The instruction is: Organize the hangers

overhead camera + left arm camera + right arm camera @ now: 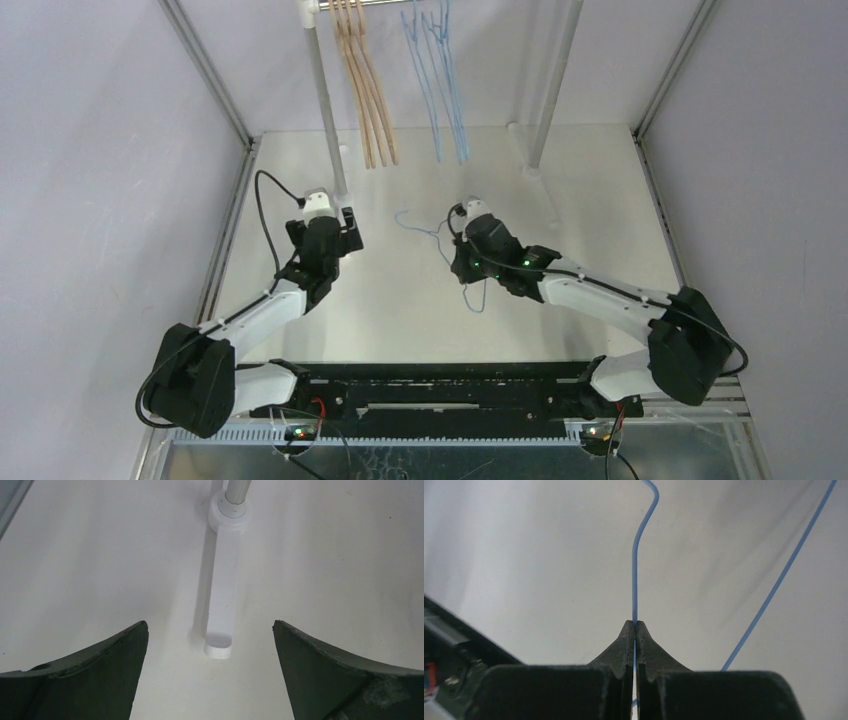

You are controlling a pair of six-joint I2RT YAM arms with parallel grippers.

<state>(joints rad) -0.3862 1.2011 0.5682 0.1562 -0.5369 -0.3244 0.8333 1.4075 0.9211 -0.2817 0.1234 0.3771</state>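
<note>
Right hand [635, 630]: fingers clenched flat on 1 thin strand of a blue wire hanger [634, 580]. The wire runs straight out from the tips, then kinks. A 2nd strand, apparently of the same hanger, crosses the right side of the wrist view, free. The top view puts this hanger low over the middle of the table [580, 200], between the 2 arms, with its hook end toward the left arm and its lower loop trailing back toward the bases. Resting on the table or just off it: cannot tell.

Left hand [209, 626]: released, fingers wide, nothing between them. It hovers above the white foot [220, 610] of the rack's left post [235, 490].

Further out: silver rail [375, 4] at the far edge of the top view. Wooden hangers [370, 100] hang bunched next to the left post. Blue hangers [440, 90] hang bunched just to their right, well apart from the held one.

Step in hand, as I read it: pickup of the stray blue hanger. The grip is made, the carry to the rail is not yet done. The next move calls for lifting it clear, turning the wrist so the hook opens down over the rail, and setting it beside the blue group, not among the wood. The wire is thin and likely to swivel in a pinch grip, so a slow lift.
</note>
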